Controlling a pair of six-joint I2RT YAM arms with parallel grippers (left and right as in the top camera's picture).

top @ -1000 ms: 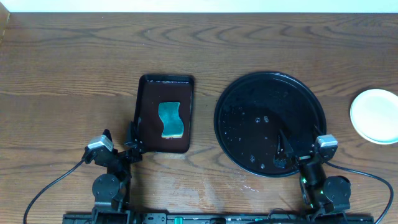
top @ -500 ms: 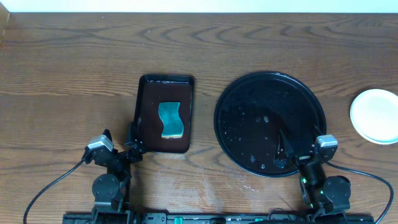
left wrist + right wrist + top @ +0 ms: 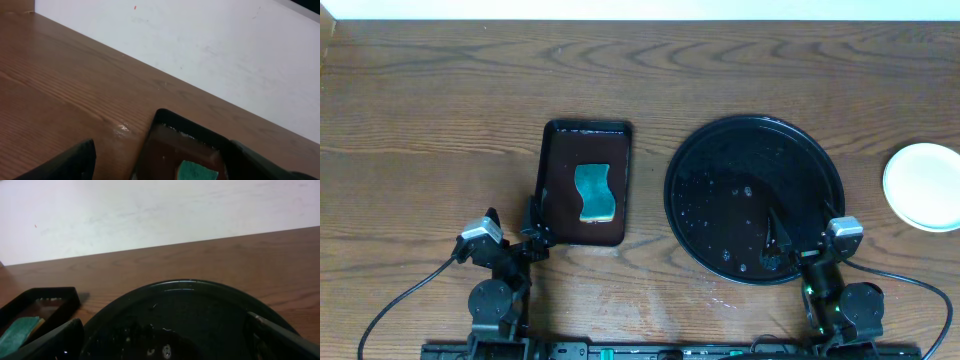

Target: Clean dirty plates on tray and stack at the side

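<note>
The round black tray [image 3: 752, 165] lies right of centre, wet with droplets, and no plate is on it. It fills the lower half of the right wrist view [image 3: 190, 305]. A pale mint-white plate [image 3: 924, 187] lies on the table at the right edge, apart from the tray. From above I cannot tell whether other plates lie under it. My left gripper [image 3: 512, 226] is open and empty at the near edge, by the brown tray's near-left corner. My right gripper [image 3: 804, 240] is open and empty over the black tray's near rim.
A dark-brown rectangular tray [image 3: 585, 128] left of centre holds a teal sponge [image 3: 595, 193]. Both show in the left wrist view: the tray [image 3: 190, 129], the sponge [image 3: 197, 171]. A white wall runs along the table's far edge.
</note>
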